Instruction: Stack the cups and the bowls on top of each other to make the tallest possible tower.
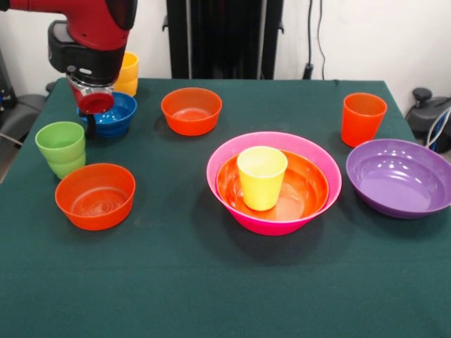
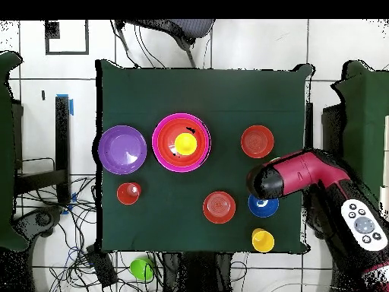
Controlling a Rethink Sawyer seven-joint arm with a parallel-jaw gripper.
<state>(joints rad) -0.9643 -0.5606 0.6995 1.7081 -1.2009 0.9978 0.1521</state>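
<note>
Tower of three, near the table's middle
A yellow cup [image 1: 261,177] stands upright in a large orange bowl [image 1: 303,193] nested in the pink bowl [image 1: 232,156]. The gripper [image 1: 94,103] hangs beside the blue bowl [image 1: 116,116]; its fingers' state cannot be told.

The red and black arm [image 1: 88,35] reaches down at the front view's ten o'clock, its hand [image 1: 95,104] low over the surface, a black fingertip showing below it.
</note>
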